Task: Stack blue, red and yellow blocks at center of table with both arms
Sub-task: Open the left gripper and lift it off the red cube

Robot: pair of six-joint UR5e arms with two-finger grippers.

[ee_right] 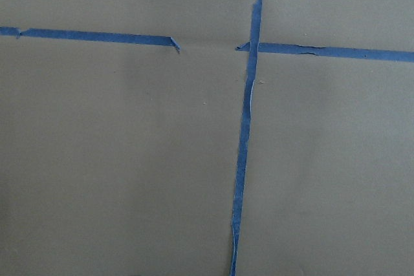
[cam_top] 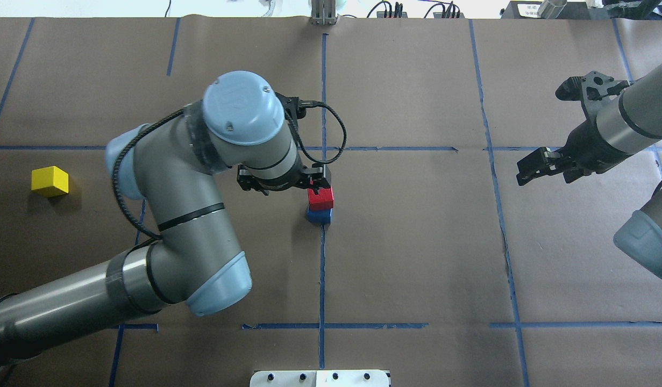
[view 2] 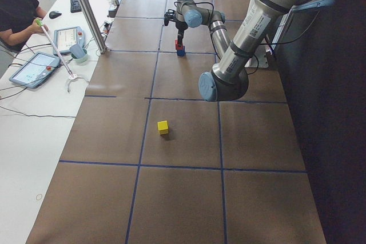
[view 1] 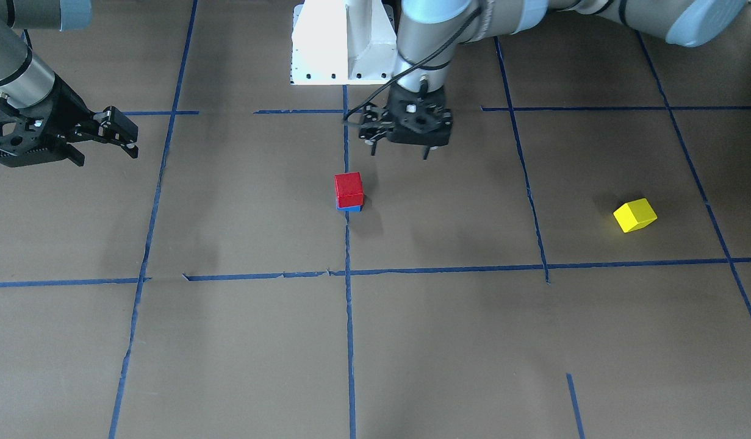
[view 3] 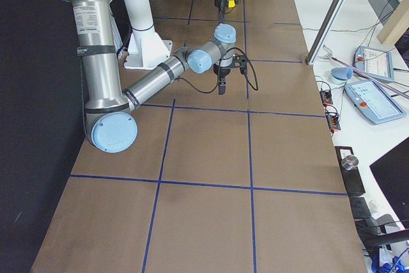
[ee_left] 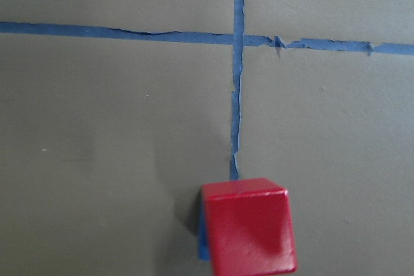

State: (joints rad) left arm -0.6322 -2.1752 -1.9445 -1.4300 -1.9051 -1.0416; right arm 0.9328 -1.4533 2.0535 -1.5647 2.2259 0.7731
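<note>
A red block (view 1: 349,189) sits on a blue block (view 1: 350,208) at the table's centre, on the middle tape line; the stack also shows in the overhead view (cam_top: 320,199). My left gripper (view 1: 399,152) hangs open and empty above the table, just on my left side of the stack and touching nothing. In the left wrist view the red block (ee_left: 249,227) lies at the bottom edge with a sliver of blue block (ee_left: 202,245) under it. A yellow block (view 1: 635,214) lies alone far out on my left side (cam_top: 50,180). My right gripper (view 1: 107,149) is open and empty, far off on the right side (cam_top: 535,167).
Brown paper with blue tape grid lines (view 1: 348,317) covers the table. The robot's white base (view 1: 341,42) stands at the table's near edge. An operator's desk with tablets (view 2: 34,67) runs along the far side.
</note>
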